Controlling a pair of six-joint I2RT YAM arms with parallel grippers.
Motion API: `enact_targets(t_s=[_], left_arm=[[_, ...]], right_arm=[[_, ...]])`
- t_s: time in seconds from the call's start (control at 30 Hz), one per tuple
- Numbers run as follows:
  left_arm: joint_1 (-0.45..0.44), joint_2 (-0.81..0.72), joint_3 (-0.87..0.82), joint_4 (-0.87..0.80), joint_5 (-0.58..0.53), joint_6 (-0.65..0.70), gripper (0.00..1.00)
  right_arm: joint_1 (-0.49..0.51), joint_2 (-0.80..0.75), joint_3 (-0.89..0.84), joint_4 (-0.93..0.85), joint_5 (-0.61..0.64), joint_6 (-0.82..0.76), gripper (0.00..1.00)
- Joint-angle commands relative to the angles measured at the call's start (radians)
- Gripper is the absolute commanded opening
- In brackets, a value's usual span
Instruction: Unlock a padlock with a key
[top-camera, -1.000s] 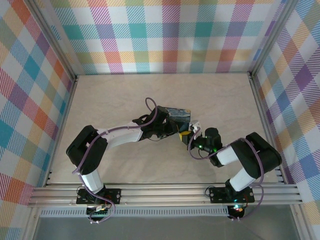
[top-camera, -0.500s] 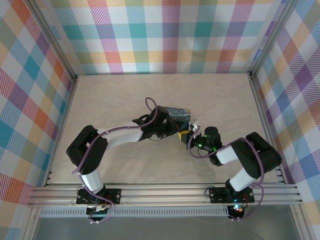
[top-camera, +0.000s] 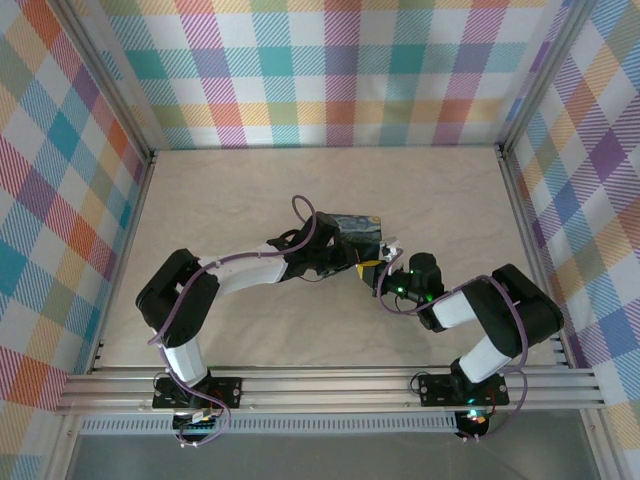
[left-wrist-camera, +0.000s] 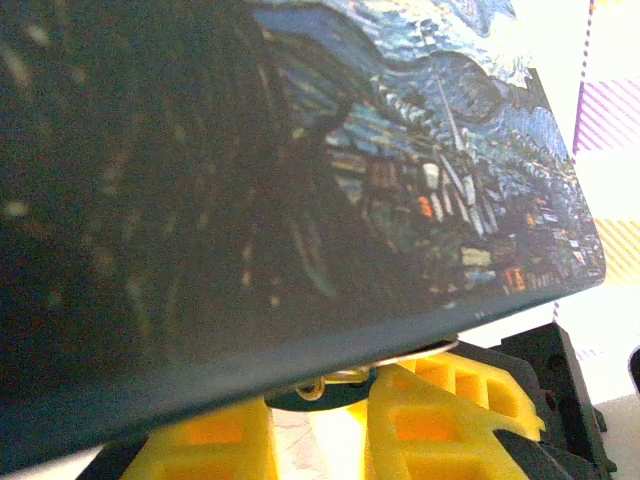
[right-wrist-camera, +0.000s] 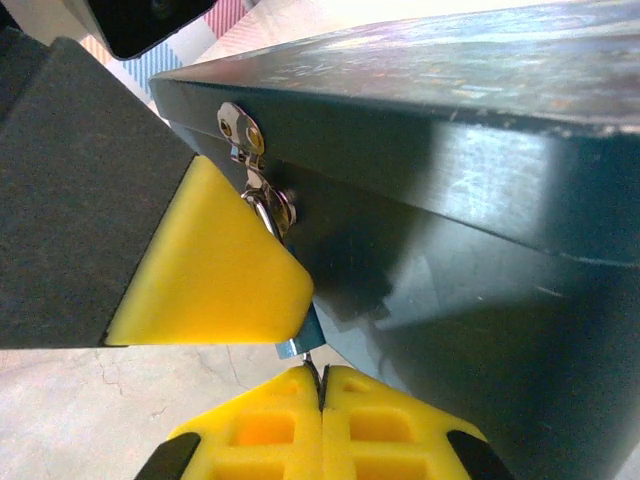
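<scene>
At mid-desk (top-camera: 250, 200), both grippers meet at the front wall of the painted tin (top-camera: 355, 226).

Padlock (right-wrist-camera: 298, 347): hangs by its shackle (right-wrist-camera: 268, 212) from the tin's hasp (right-wrist-camera: 240, 122). Only a blue sliver of the body shows, below a left-gripper finger (right-wrist-camera: 215, 265).

Left gripper (left-wrist-camera: 318, 415): fingers narrowly apart on either side of the lock body. It looks clamped on it, steadying it against the tin wall, though the pad contact itself is hidden.

Right gripper (right-wrist-camera: 322, 385): fingers pressed fully together, pinching the key (right-wrist-camera: 317, 370). Just a thin dark tip sticks out, pointing up at the underside of the padlock and touching it or very nearly so.

Step, as a judgement: key insertion. The lock is braced and the key is lined up at the keyway. I can't tell whether the tip is already in the slot, and the shackle looks closed through the hasp.

Next move calls for:
- a small straight push of the key along the lock's axis
- then a wrist twist to turn it
- the left grip staying firm so the body doesn't swing or rotate with the key

Risks:
- there's very little key to hold, so it may slip in the pads under torque
- any tilt could jam the tip beside the keyway
</scene>
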Motion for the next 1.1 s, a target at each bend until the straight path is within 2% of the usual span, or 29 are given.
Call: enact_targets(t_s=[0.0, 0.27, 0.57, 0.8, 0.9, 1.07], left_arm=[[-0.042, 0.03, 0.002, -0.005, 0.12, -0.018, 0.18], [-0.041, 0.038, -0.002, 0.012, 0.125, -0.028, 0.2], [-0.023, -0.038, -0.035, -0.042, 0.039, 0.0, 0.45], [-0.006, -0.088, -0.063, -0.05, 0.013, -0.006, 0.61], [-0.001, -0.116, -0.084, -0.046, -0.008, -0.015, 0.67], [0.008, -0.177, -0.173, 0.056, -0.052, -0.084, 0.66]], right_arm=[[-0.004, -0.033, 0.035, 0.138, 0.03, 0.046, 0.0], [0.004, -0.016, 0.014, 0.153, 0.042, 0.078, 0.0], [0.004, -0.033, -0.008, 0.01, 0.11, 0.088, 0.0], [0.003, -0.011, -0.011, -0.032, 0.094, 0.123, 0.0], [0.004, -0.001, -0.012, -0.035, 0.067, 0.151, 0.0], [0.018, -0.002, -0.013, -0.067, 0.055, 0.193, 0.0]])
